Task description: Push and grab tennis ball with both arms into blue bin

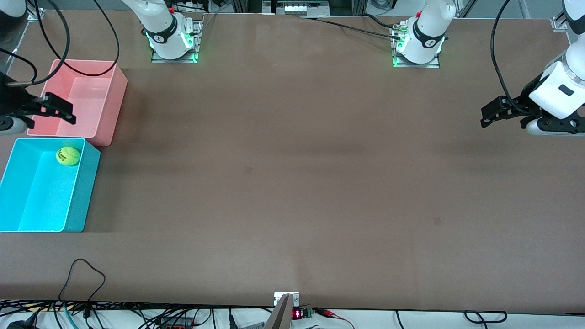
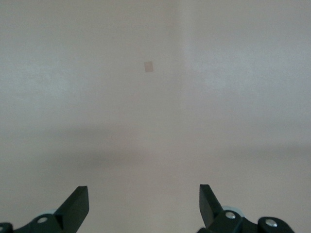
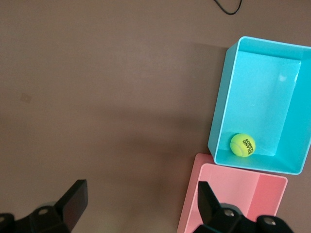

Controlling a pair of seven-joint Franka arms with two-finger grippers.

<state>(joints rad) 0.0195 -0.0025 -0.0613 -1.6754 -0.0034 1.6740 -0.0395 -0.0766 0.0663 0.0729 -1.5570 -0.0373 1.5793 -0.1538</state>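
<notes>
The blue bin (image 1: 27, 201) sits closest to the front camera, at the right arm's end of the table (image 1: 292, 183), its open top showing smooth cyan walls and floor. The tennis ball (image 1: 67, 156) lies inside it, resting on the floor in the corner that is farthest from the camera and next to the wall facing the middle of the table; black lettering shows on its fuzzy yellow-green skin. In the right wrist view the same ball (image 3: 242, 144) sits against the bin's wall (image 3: 218, 121) that stands just beside the pink bin (image 3: 233, 204).

Farther from the camera, almost touching the blue bin, stands the pink bin (image 1: 112, 98), holding nothing.

The right gripper (image 1: 57, 108) hangs over the pink bin, by its edge toward the middle of the table. Its fingers (image 3: 73, 201) are spread wide with nothing between them.

The left gripper (image 1: 491, 112) hangs over bare table at the left arm's end, well apart from both bins. Its fingers (image 2: 77, 204) are likewise parted wide and grip nothing; only plain tabletop shows between them. This arm waits.

Farthest of all, the two arm bases are bolted along the table's edge, lit green
</notes>
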